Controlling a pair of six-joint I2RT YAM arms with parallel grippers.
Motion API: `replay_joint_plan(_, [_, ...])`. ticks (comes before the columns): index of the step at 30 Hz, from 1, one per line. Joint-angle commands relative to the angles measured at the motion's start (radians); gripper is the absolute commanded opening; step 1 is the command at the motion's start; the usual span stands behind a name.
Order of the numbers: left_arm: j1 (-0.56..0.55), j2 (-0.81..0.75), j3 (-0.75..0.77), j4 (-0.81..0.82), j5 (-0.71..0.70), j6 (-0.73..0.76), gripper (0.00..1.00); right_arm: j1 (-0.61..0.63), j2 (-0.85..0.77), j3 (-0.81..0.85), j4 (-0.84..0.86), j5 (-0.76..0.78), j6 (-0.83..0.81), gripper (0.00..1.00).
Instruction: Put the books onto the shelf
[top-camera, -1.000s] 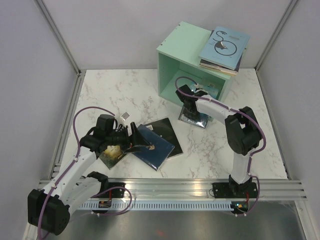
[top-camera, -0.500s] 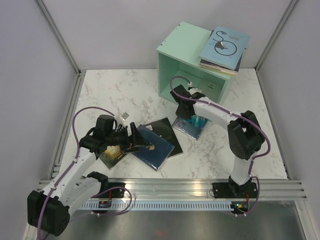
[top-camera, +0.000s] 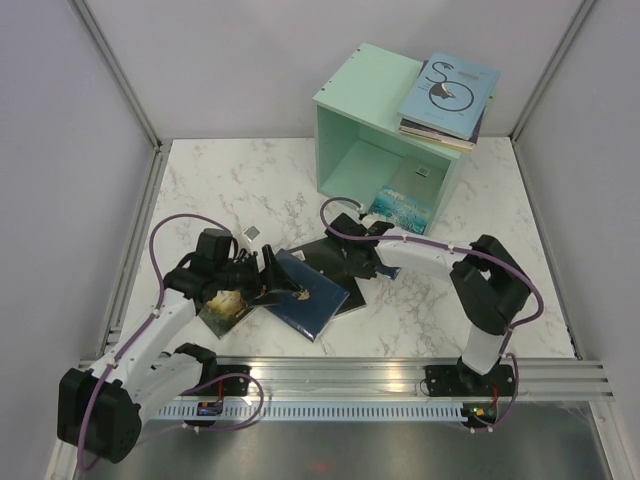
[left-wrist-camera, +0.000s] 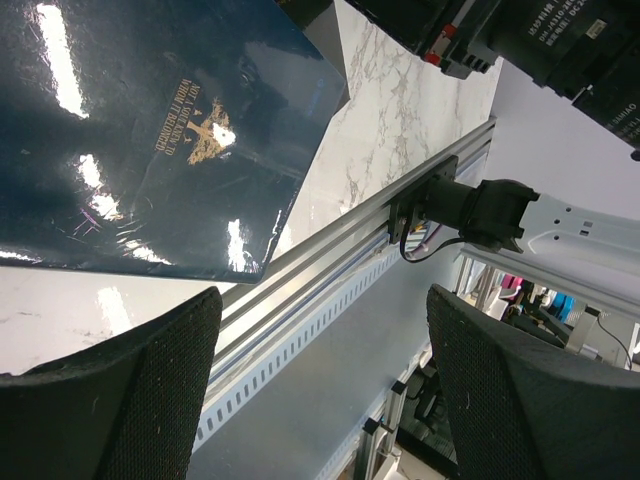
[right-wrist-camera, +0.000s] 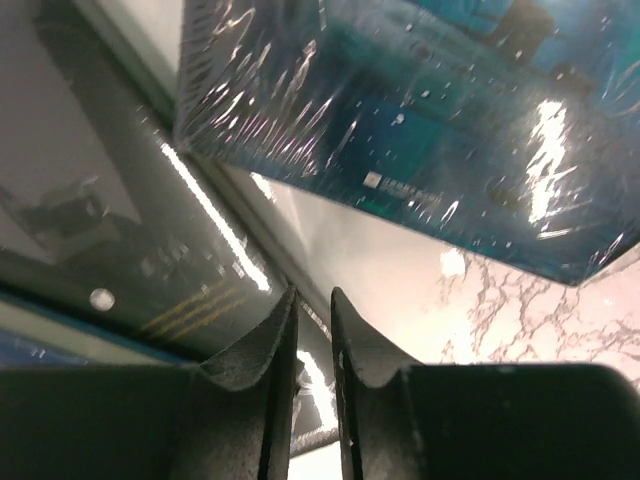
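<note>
Just under the right tool (right-wrist-camera: 313, 296), barely parted and gripping nothing: edge of a glossy black thin book (right-wrist-camera: 120, 230), flat on the white marbled surface (right-wrist-camera: 470, 300). Ahead of the tool, icy-blue wrapped book (right-wrist-camera: 420, 120) at the open face of the mint-green wooden cube shelf (top-camera: 345, 110). Likely to skid off the slick cover, or shove the book, if closed before wedging under its edge. Left tool (left-wrist-camera: 322, 300) spread wide, empty, facing a navy book with gold lettering (left-wrist-camera: 150, 130).
</note>
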Motion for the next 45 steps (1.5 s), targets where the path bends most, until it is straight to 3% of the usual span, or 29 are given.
replay_joint_plan(1, [-0.001, -0.003, 0.0, 0.026, 0.0, 0.004, 0.85, -0.006, 0.039, 0.008, 0.02, 0.065, 0.003, 0.23])
replay_joint_plan(16, [0.001, -0.111, -0.057, -0.048, -0.036, -0.029, 0.84, -0.076, 0.174, -0.004, 0.06, 0.142, 0.049, 0.22])
replay_joint_plan(21, [0.001, -0.162, -0.092, -0.069, -0.047, -0.044, 0.84, -0.315, 0.177, 0.06, 0.049, 0.2, -0.054, 0.21])
replay_joint_plan(26, [0.001, -0.187, -0.115, -0.078, -0.055, -0.056, 0.84, -0.429, 0.225, 0.243, 0.02, 0.228, -0.166, 0.21])
replay_joint_plan(31, [0.001, -0.187, -0.119, -0.078, -0.056, -0.061, 0.84, -0.443, 0.266, 0.425, -0.005, 0.203, -0.244, 0.21])
replay_joint_plan(45, [0.001, -0.19, -0.106, -0.077, -0.066, -0.061, 0.84, -0.461, 0.208, 0.466, -0.043, 0.171, -0.185, 0.22])
